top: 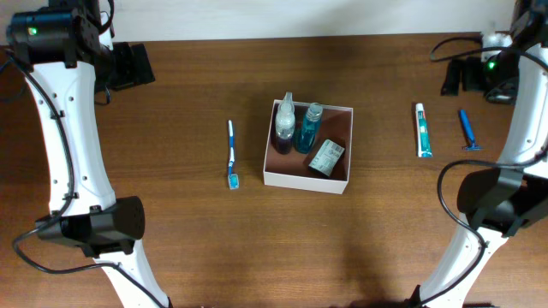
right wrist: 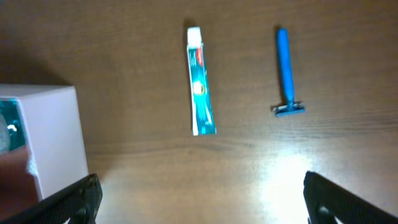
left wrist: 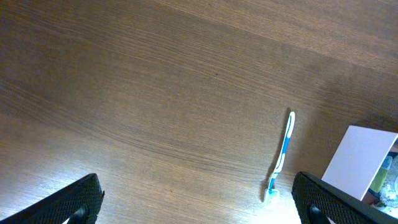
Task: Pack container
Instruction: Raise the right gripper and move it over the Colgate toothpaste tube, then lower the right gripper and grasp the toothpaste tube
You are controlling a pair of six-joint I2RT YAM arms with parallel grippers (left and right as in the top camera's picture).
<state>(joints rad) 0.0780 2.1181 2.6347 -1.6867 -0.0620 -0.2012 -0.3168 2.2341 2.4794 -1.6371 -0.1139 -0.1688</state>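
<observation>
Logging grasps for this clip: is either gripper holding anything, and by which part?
Nothing is held: left gripper and right gripper are both open, empty.

We're seeing the container point(top: 305, 181) sitting mid-worktop point(top: 171, 239). Inside it, the left bottle point(top: 285, 124) and right bottle point(top: 309, 128) are resting side by side toward the back-left, and a small carton point(top: 326, 157) is lying toward the front-right corner. A toothbrush point(top: 232, 154) is lying off to the container's left. Over on the right, a toothpaste tube point(top: 423, 130) is sitting nearer, with a razor point(top: 467, 130) lying just beyond it.
</observation>
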